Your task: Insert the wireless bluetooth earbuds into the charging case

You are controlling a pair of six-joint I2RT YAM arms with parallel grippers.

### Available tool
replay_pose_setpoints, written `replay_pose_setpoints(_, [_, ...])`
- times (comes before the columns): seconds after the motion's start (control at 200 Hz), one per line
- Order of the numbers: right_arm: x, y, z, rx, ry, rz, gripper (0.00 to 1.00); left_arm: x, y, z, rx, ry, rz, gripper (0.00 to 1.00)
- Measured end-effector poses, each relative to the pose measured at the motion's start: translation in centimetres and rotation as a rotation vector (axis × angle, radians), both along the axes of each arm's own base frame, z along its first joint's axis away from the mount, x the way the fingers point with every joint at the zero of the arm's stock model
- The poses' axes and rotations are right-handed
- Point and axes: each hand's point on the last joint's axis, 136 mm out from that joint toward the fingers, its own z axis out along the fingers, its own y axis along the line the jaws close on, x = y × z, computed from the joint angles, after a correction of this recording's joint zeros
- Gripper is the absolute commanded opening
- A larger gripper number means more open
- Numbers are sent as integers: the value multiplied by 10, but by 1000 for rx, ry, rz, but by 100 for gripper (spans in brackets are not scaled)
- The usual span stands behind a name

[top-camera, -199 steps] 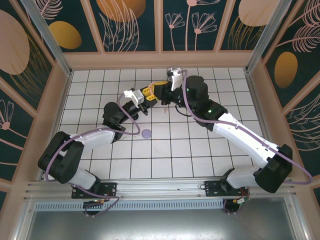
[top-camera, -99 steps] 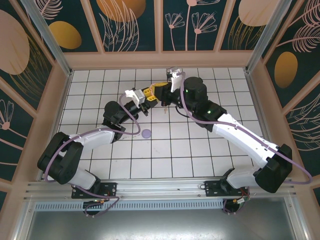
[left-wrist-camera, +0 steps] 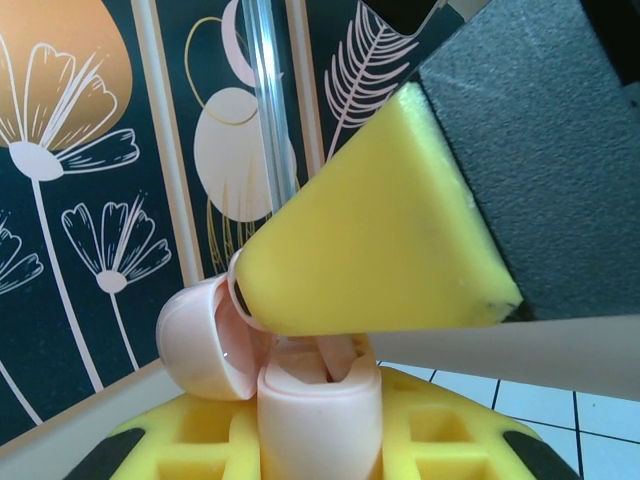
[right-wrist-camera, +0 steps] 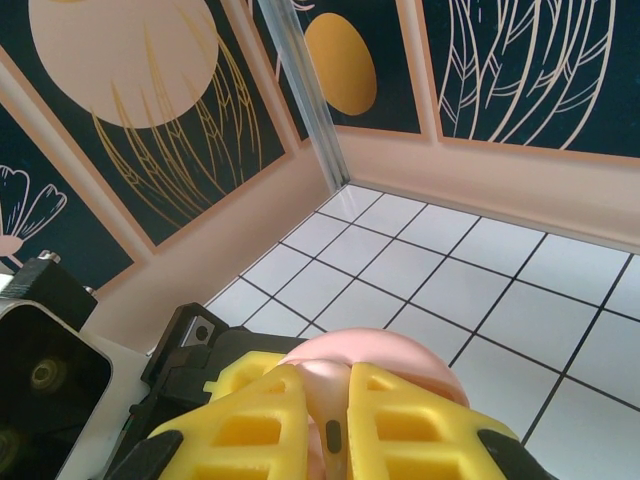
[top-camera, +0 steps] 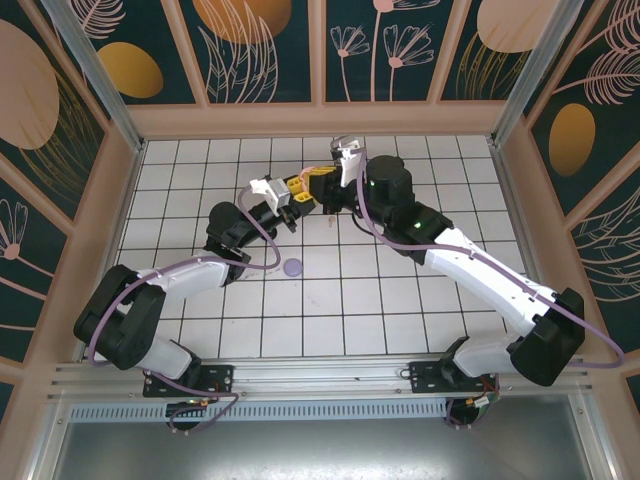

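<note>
My left gripper (left-wrist-camera: 320, 452) is shut on the pink charging case (left-wrist-camera: 320, 415), held upright with its lid (left-wrist-camera: 198, 340) hinged open to the left. My right gripper (right-wrist-camera: 328, 405) is shut on a pink earbud (right-wrist-camera: 335, 415), pinched between its yellow fingers (right-wrist-camera: 262, 425). In the left wrist view, that yellow finger (left-wrist-camera: 380, 250) hovers right over the case mouth and the earbud (left-wrist-camera: 338, 358) dips into the case. In the top view, the two grippers meet above the far middle tiles, left gripper (top-camera: 288, 196) and right gripper (top-camera: 312, 185). The other earbud lies on the tiles just below the two grippers.
A round lilac case (top-camera: 292, 267) lies on the white tiled floor (top-camera: 400, 300) near the left forearm. Patterned walls with a wooden ledge (top-camera: 320, 120) close in the far side and both flanks.
The right gripper has edged slightly left and down toward the left gripper's case. The left arm has stayed nearly still.
</note>
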Motion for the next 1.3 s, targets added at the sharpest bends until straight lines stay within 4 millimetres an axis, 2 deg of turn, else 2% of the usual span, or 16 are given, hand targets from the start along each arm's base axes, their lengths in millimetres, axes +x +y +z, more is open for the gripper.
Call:
replay_pose_setpoints(0.1, [0,0,0,0,0,-1,19,0,-1,1,-3,6,-3,0])
replay_pose_setpoints(0.28, [1,-2,1,0,22,-20,42,2,-2,2,-2,18,-4,0])
replay_pose_setpoints(0.45, [6,-1,6,-3,58,-43,52,4,1,7,-26,22,7,0])
replay_pose_setpoints(0.636, [6,4,13,0,93,-43,67,6,3,11,-48,26,23,0])
replay_pose_setpoints(0.741, [7,2,27,19,91,-53,69,5,4,14,-59,16,26,0])
replay_pose_setpoints(0.906, [7,-5,62,87,63,-76,71,3,6,17,-73,-3,26,0])
replay_pose_setpoints(1.051, [2,-26,81,142,72,-107,72,3,10,15,-85,-6,48,0])
replay_pose_setpoints(1.146, [6,-49,87,183,92,-166,72,5,14,11,-91,2,75,0])
replay_pose_setpoints(1.221, [13,-72,78,200,126,-229,71,7,18,5,-89,11,101,0])
replay_pose_setpoints(1.301, [29,-95,53,198,197,-313,71,8,24,-2,-85,20,136,0])
